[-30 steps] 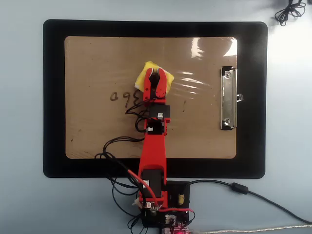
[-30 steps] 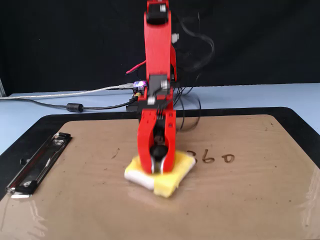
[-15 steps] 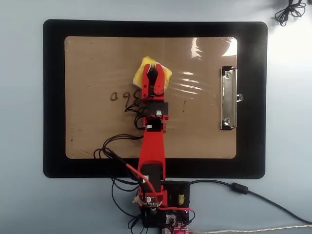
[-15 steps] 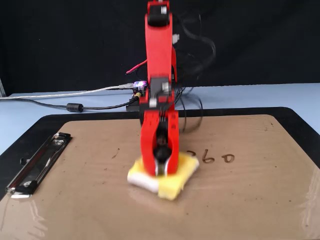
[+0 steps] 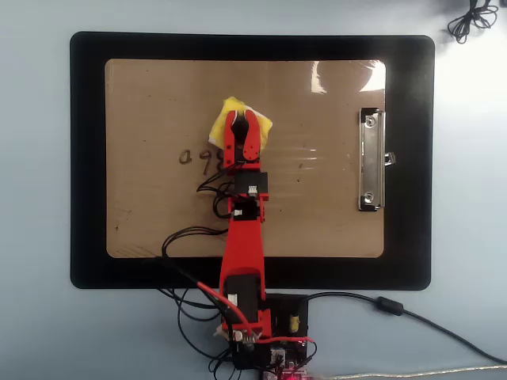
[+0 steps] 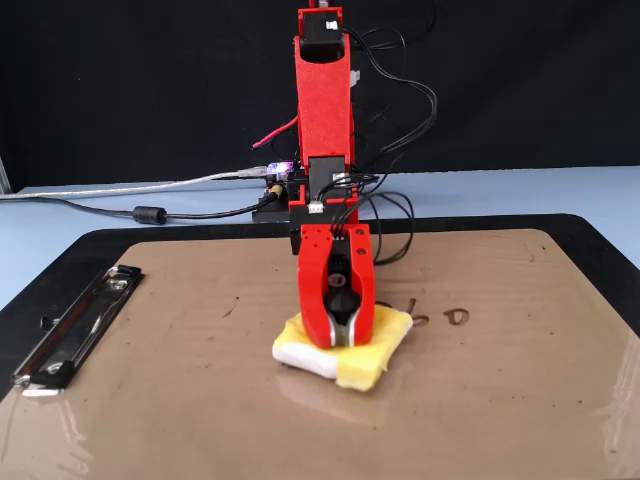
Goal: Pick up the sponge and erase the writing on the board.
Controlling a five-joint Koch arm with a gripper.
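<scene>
The yellow sponge lies on the tan board, near its middle. Its whitish edge faces the fixed camera. My red gripper points down onto the sponge, with its jaws shut on it. What shows of the writing is a few dark characters just beside the sponge, to the left in the overhead view. The arm covers whatever lies next to them.
The board's silver clip is on the right in the overhead view. The board lies on a black mat. The arm's base, its electronics and loose cables sit at the mat's near edge.
</scene>
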